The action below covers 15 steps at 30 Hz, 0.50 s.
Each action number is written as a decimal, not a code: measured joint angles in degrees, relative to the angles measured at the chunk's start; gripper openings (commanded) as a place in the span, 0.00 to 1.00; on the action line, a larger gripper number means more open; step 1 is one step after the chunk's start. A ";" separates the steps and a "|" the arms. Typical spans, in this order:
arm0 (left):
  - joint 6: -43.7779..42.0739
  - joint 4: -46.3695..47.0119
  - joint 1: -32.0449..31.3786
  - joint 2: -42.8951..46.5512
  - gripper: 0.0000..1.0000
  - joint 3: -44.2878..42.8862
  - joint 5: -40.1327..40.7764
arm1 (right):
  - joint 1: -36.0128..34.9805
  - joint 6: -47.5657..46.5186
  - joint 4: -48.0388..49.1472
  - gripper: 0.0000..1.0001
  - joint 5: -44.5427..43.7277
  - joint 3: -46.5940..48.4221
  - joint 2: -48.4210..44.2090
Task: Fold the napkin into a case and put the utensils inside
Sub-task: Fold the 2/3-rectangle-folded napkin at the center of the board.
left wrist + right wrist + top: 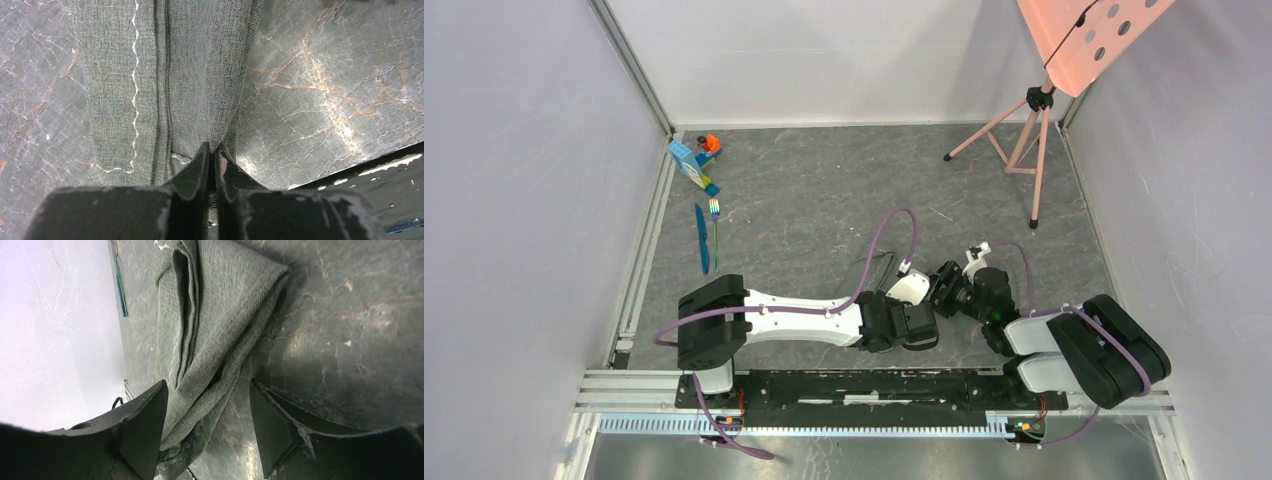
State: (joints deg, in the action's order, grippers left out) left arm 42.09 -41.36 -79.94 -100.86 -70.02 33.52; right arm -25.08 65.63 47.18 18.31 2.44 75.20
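Counter [824, 190]: dark marbled stone. Far-L corner: toy blocks [694, 162]. Just nearer than the blocks, by the L edge: blue knife [702, 240] & fork [715, 235], side by side. Grey napkin [165, 75], bunched in long folds, well apart from the blocks, nearer & to the R. Pink tripod [1024, 140] far R of the blocks.

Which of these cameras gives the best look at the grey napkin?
Left wrist view: the napkin is close up, showing weave, stitching and folds, the left end effector pinching its edge. Right wrist view shows it bunched by the open right end effector. Overhead, arms hide most of it.
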 measured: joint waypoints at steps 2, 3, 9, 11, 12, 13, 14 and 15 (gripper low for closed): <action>0.00 0.00 0.00 0.02 0.05 0.17 -0.26 | 0.39 -0.42 0.55 0.64 0.15 0.81 1.40; 0.00 0.04 0.00 0.04 0.05 0.26 -0.44 | 0.63 -0.63 0.83 0.62 0.13 1.20 2.12; 0.00 0.70 0.00 0.76 0.05 1.03 -0.72 | 1.60 -1.33 2.40 0.49 0.31 2.73 6.08; 0.00 1.03 0.00 1.07 0.04 1.14 -0.92 | 1.62 -1.62 2.43 0.48 0.52 2.99 6.78; 0.00 1.20 0.00 1.16 0.04 1.16 -0.98 | 1.62 -1.68 2.38 0.49 0.55 3.06 6.91; 0.00 1.31 0.00 1.16 0.04 1.16 -1.07 | 1.62 -1.81 2.21 0.49 0.55 3.13 6.95; 0.00 1.33 0.00 1.16 0.04 1.18 -1.09 | 1.62 -2.01 2.10 0.50 0.55 3.17 6.93; 0.00 1.38 0.00 1.16 0.04 1.25 -1.11 | 1.62 -2.25 1.84 0.52 0.57 3.34 6.91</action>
State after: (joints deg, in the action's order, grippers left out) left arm 42.09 -39.99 -79.94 -99.70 -68.77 32.40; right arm -23.46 63.37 49.01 18.87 5.78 82.11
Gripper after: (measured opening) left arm 0.098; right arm 0.490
